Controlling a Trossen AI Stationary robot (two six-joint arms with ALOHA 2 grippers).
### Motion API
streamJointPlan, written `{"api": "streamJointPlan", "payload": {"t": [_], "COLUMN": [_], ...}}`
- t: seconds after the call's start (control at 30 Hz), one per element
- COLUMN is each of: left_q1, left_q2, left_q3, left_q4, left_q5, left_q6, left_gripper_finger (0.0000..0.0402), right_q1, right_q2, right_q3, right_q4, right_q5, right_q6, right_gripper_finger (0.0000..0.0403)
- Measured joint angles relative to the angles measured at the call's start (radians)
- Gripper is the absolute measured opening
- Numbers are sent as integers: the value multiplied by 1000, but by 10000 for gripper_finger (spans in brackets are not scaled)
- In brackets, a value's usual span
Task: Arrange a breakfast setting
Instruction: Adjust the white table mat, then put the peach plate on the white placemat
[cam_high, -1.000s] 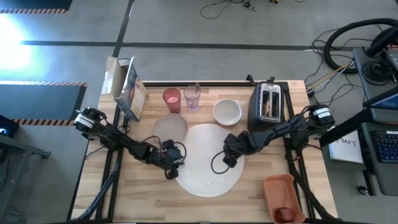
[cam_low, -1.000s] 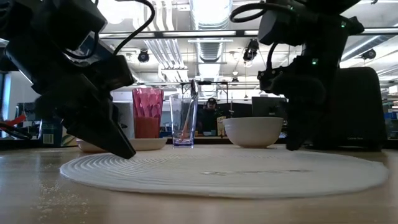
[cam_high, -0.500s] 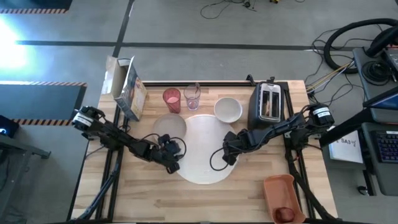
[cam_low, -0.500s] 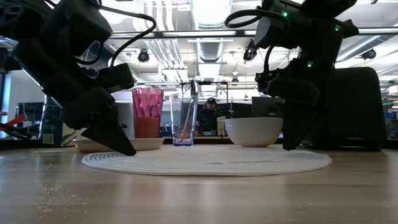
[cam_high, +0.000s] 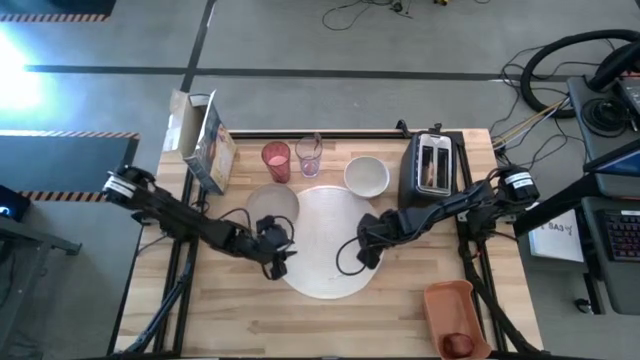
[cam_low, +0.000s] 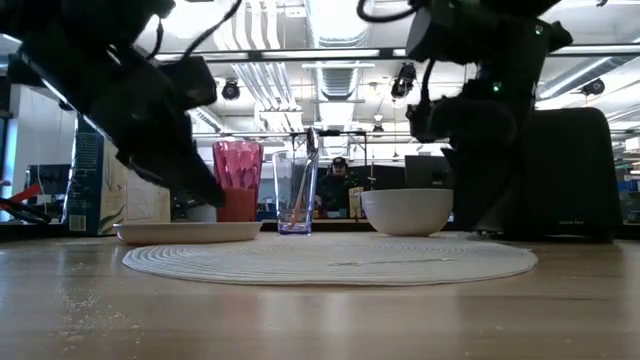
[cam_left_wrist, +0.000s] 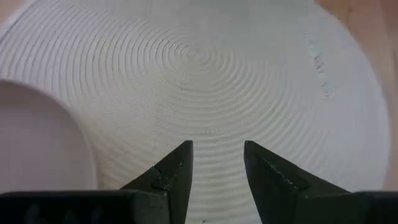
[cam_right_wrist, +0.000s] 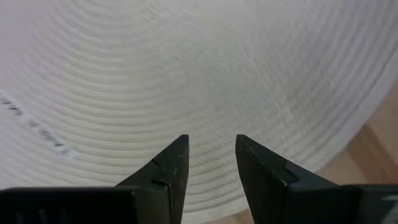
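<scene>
The large white round placemat (cam_high: 322, 243), ridged in rings, was seen flat at the middle of the table (cam_high: 250, 320). The left gripper (cam_high: 277, 262) was held just above the placemat's left edge, its fingers (cam_left_wrist: 177, 171) parted with a gap, nothing between them. The right gripper (cam_high: 362, 257) was poised over the placemat's right edge, fingers (cam_right_wrist: 173, 163) likewise apart and empty. A smaller pale plate (cam_high: 273, 204) was noted touching the large placemat's upper left. Behind stood the pink tumbler (cam_high: 276, 160), the clear glass (cam_high: 309, 157) with a spoon in it, and the small white bowl (cam_high: 366, 177). The black toaster (cam_high: 430, 167) was set right of the bowl.
</scene>
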Motion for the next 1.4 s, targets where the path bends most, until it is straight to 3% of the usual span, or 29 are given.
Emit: {"api": "streamJointPlan", "payload": {"t": [0.3, 0.47, 1.17, 1.4], "left_q1": [-2, 0, 47, 60], "left_q2": [-171, -203, -100, -49], "left_q3": [0, -1, -5, -5], "left_q4": [-326, -469, -512, -505], "left_q5": [-38, -62, -73, -15], "left_q6": [-45, -64, -16, -16], "left_gripper_finger": [128, 128, 128, 126], "right_q1": [0, 0, -1, -1], "right_q2": [0, 0, 0, 0], "right_q3": [35, 44, 47, 47], "right_q4": [1, 0, 7, 7], "right_q5": [1, 1, 1, 1], "right_q6": [-108, -155, -203, -209], "right_gripper_finger": [123, 121, 121, 121]}}
